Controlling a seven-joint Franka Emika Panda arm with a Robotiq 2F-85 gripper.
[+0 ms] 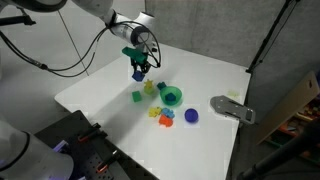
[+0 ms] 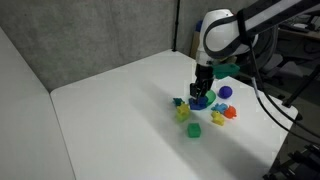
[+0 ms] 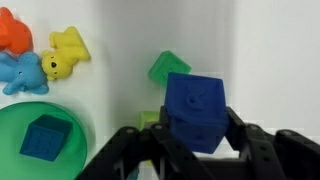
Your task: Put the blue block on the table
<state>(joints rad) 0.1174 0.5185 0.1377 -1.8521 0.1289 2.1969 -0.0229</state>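
My gripper (image 3: 197,150) is shut on the blue block (image 3: 197,108) and holds it above the white table (image 1: 100,95). In both exterior views the gripper (image 1: 138,70) (image 2: 203,90) hangs over the cluster of toys, next to the teal bowl (image 1: 172,96). In the wrist view the small green block (image 3: 168,67) lies on the table just beyond the held block, and the teal bowl (image 3: 20,125) is at lower left. The table also shows in an exterior view (image 2: 110,110).
A teal-blue cube (image 3: 45,137) lies inside the bowl. Orange, yellow and blue toy animals (image 3: 40,55) lie beside the bowl. A rounded dark-blue object (image 1: 191,115) and a grey flat thing (image 1: 232,108) lie near the table's edge. Cables hang behind the arm.
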